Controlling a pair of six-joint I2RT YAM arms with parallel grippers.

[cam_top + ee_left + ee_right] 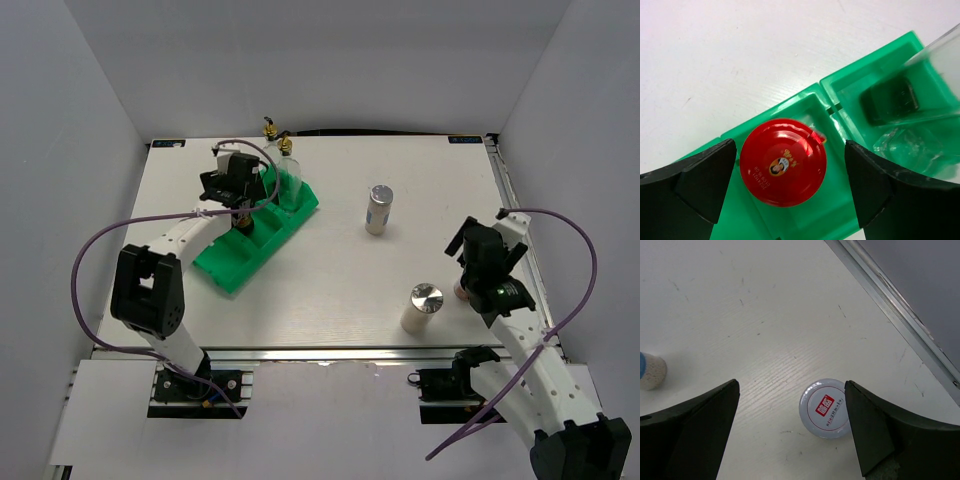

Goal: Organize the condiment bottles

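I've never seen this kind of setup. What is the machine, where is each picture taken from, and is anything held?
Two robot arms stand side by side. The wide picture looks down from above; the close-ups come from a camera on each wrist, the black wedges being its jaws. The left arm hangs over a green tray, jaws open either side of a red-lidded jar sitting in a compartment, a glass bottle in the next. The right arm has open jaws flanking a white-lidded jar on the table. Two silver-capped shakers stand loose. Nothing is held.

Bright, even overhead light, soft shadows; wrist views blur at near edges.
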